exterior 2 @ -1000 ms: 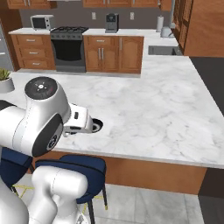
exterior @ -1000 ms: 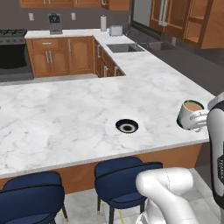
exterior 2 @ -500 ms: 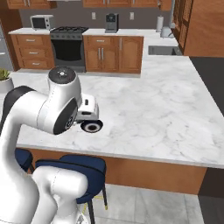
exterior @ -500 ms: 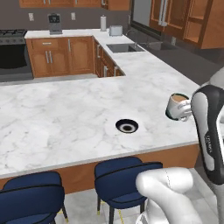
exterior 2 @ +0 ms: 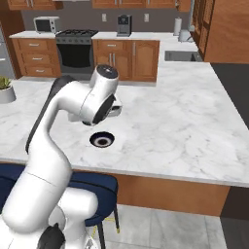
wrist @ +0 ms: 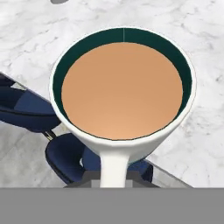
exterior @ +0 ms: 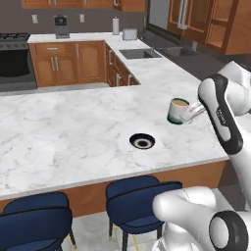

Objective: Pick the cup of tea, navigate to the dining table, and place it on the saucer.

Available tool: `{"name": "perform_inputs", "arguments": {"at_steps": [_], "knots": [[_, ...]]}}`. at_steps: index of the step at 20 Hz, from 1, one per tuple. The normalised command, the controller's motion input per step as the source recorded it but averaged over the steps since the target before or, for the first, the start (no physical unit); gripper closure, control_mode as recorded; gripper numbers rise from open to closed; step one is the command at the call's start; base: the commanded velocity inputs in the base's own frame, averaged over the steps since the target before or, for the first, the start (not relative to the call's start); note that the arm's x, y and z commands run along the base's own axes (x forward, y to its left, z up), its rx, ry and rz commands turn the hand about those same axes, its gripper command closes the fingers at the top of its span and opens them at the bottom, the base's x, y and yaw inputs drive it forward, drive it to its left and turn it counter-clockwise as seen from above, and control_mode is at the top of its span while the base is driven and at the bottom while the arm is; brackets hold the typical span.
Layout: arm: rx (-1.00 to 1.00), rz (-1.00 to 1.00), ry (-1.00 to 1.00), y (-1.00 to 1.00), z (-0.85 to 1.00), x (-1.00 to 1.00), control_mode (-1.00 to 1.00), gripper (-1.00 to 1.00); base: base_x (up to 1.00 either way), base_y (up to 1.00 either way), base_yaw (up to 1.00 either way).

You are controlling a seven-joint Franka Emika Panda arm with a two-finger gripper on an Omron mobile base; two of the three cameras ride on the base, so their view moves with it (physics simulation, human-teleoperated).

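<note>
Simulated kitchen, arm at the dining table (exterior: 73, 132). The gripper (exterior: 197, 109) is closed on the handle of the cup of tea (exterior: 178, 111), holding it upright in the air above the marble top, to the right of and somewhat beyond the saucer (exterior: 142, 141) as seen from the left base view; cup and saucer are apart, not touching. The cup is white with a dark green lower band, and its light brown liquid shows level below the rim. In the hand view the cup (wrist: 122, 94) is seen from above, its dark green inner wall ringing the tea, its white handle running down toward the fingers at the bottom edge; marble lies behind it and navy blue stools (wrist: 26, 107) below the table edge. In the right base view the arm's wrist covers most of the cup, and the saucer (exterior 2: 101, 141) lies on the marble just below it, near the table's front edge. Two stools (exterior: 137, 198) stand along the near side of the table. Behind, a stove (exterior 2: 75, 46), a microwave (exterior 2: 46, 24), a coffee machine (exterior 2: 124, 25) and a sink (exterior: 139, 53) line the wooden cabinets; a potted plant (exterior 2: 6, 90) stands at the table's left end
</note>
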Motion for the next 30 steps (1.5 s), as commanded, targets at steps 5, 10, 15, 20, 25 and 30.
{"name": "perform_inputs", "arguments": {"at_steps": [5,10,15,20,25,30], "knots": [[-0.05,0.36,0.0,0.06,-0.84,1.0,-1.0,1.0,0.0,0.0,0.0],[-0.03,0.23,0.0,0.21,-0.52,0.71,-1.0,1.0,0.0,0.0,0.0],[-0.07,0.02,-0.02,0.02,-0.33,0.17,-1.0,1.0,0.0,0.0,0.0],[-0.07,0.0,0.0,0.0,-0.51,0.1,-1.0,1.0,0.0,0.0,0.0],[0.0,-0.03,0.05,0.0,-0.68,0.01,-1.0,1.0,0.0,0.0,0.0],[0.06,-0.06,0.0,0.0,-0.23,0.0,-1.0,1.0,0.0,0.0,0.0]]}}
